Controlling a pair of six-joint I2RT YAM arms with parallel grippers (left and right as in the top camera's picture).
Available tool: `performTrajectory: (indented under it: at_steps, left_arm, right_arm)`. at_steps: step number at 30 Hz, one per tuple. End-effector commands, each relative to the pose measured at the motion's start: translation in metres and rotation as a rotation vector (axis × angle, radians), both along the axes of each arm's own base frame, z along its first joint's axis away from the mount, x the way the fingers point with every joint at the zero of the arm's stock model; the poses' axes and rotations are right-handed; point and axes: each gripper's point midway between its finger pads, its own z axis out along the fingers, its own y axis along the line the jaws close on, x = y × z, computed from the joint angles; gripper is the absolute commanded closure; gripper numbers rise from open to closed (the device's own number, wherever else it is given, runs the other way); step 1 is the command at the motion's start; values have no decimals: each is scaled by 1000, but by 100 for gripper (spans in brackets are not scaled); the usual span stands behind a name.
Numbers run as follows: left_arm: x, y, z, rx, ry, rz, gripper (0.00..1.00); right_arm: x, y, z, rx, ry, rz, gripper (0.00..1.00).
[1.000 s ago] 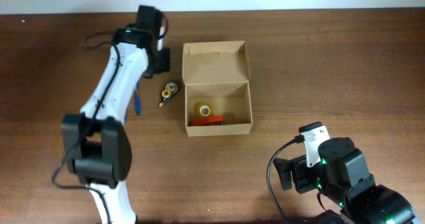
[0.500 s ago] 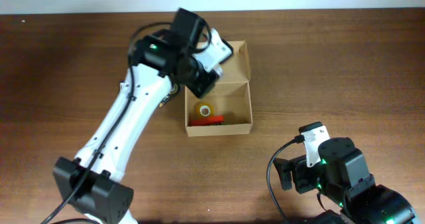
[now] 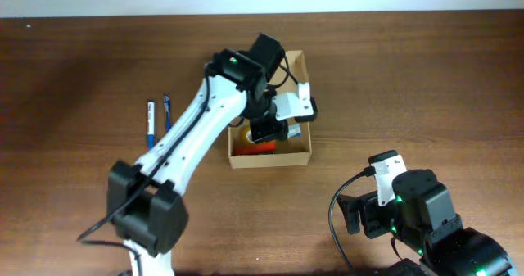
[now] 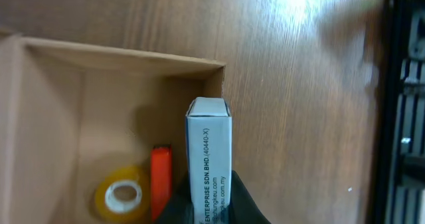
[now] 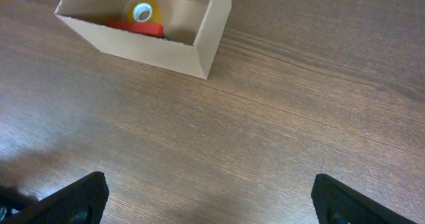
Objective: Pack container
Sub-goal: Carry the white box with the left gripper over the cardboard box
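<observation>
The container is a tan cardboard box [image 3: 270, 158] with its flap lid open at the back; it also shows in the right wrist view [image 5: 199, 51]. Inside lie a yellow tape roll [image 4: 123, 194] and a red item [image 4: 161, 181]. My left gripper [image 3: 282, 119] hovers over the box's right side, shut on a small white printed carton [image 4: 209, 151], which shows from overhead as well [image 3: 300, 108]. My right gripper [image 5: 209, 204] is open and empty over bare table, in front of and to the right of the box [image 3: 368, 214].
Two pens [image 3: 151, 120] [image 3: 167, 110] lie on the table left of the box, partly beside my left arm. My left arm crosses the box's left rear corner and hides the table there. The table's far edge runs along the top.
My left arm has swung from the table left of the box to above the box, carrying the white carton. The right arm has not moved.
</observation>
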Motion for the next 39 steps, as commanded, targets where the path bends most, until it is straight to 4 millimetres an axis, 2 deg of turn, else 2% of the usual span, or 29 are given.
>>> performTrajectory:
  at_steps: [1,6,11,22,25,32,36,39]
  left_arm:
    - [0,-7,-20,-22,19,-95,98]
    - [0,-8,-44,2,64,-116,98]
    - [2,-10,-55,3,79,-115,98]
    - [21,-20,-57,-13,-42,-167,98]
    - [21,-19,-57,-27,-93,-271,98]
    - [22,-20,-57,-32,-104,-281,98]
    - [23,-20,-57,-20,-66,-199,98]
    - [28,-24,-56,-2,13,19,98]
  right_arm:
    - [-1,2,-1,1,1,13,1]
    - [-1,2,-1,1,1,13,1]
    - [-1,2,-1,1,1,13,1]
    - [-1,2,-1,1,1,13,0]
    - [-1,2,-1,1,1,13,1]
    - [-1,2,-1,1,1,13,1]
    - [-1,2,-1,1,1,13,1]
    - [-1,2,-1,1,1,13,1]
